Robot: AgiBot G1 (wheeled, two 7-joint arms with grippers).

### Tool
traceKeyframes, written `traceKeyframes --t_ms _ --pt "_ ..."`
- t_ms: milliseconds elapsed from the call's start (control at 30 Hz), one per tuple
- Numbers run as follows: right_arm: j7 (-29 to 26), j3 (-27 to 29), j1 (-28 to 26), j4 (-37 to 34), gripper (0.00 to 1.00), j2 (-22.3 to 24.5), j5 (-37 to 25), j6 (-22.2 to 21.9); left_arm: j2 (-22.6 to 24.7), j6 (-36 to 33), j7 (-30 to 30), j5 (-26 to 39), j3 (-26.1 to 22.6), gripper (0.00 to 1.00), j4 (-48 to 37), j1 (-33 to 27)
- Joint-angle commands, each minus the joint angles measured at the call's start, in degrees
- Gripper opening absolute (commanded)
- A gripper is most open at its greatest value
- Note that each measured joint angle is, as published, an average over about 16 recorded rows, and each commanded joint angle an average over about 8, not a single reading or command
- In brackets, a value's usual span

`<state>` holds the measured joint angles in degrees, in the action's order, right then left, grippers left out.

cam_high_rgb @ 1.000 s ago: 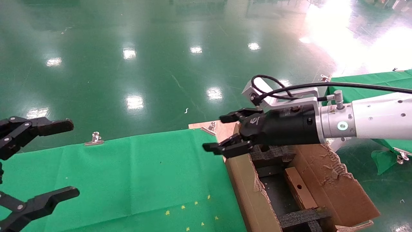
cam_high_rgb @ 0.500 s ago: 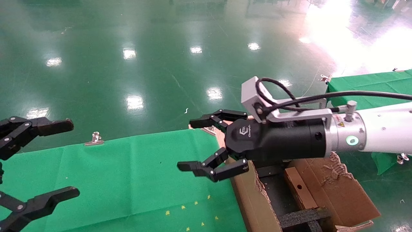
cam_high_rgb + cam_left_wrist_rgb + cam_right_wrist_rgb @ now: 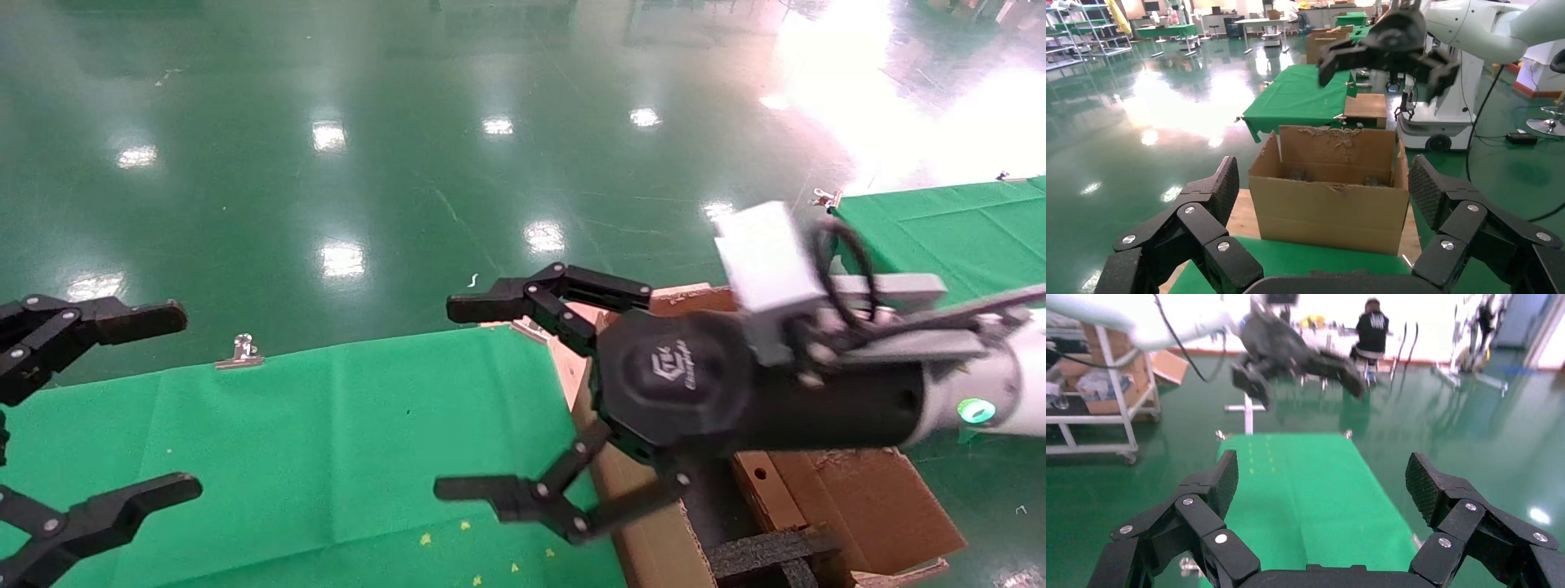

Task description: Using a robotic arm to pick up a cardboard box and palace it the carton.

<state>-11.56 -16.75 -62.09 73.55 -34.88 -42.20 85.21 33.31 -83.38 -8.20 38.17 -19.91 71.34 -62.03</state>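
Cardboard box [image 3: 758, 475] lies inside carton [image 3: 654, 539], long axis near-to-far, between foam inserts [image 3: 768, 551]. We judge right gripper [image 3: 513, 396] nearer: spread wide, empty, above carton's left wall, box lying to its right and lower. Left gripper [image 3: 98, 408] spread, parked far left over green cloth [image 3: 327, 441].

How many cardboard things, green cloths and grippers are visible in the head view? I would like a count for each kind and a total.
Cardboard things: 2, the carton and the slim box inside it.
Green cloths: 2, near and far.
Grippers: 2, left gripper and right gripper, both open.
Total: 6.
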Motion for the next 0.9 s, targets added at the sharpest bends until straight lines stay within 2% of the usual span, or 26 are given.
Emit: traceKeyframes --t_ms 33,133,900 --pt "1.4 2.2 1.4 0.1 1.0 -0.4 1.0 1.2 0.0 0.0 0.0 0.0 0.0 1.0 0.0 0.0" --pt "1.8 3.2 2.1 0.1 1.0 -0.6 1.6 1.8 0.0 0.0 0.0 0.0 0.0 1.0 0.0 0.0" --pt "0.8 0.9 0.6 0.0 1.0 -0.2 0.4 0.6 0.0 0.0 0.0 0.0 0.0 1.0 0.0 0.0"
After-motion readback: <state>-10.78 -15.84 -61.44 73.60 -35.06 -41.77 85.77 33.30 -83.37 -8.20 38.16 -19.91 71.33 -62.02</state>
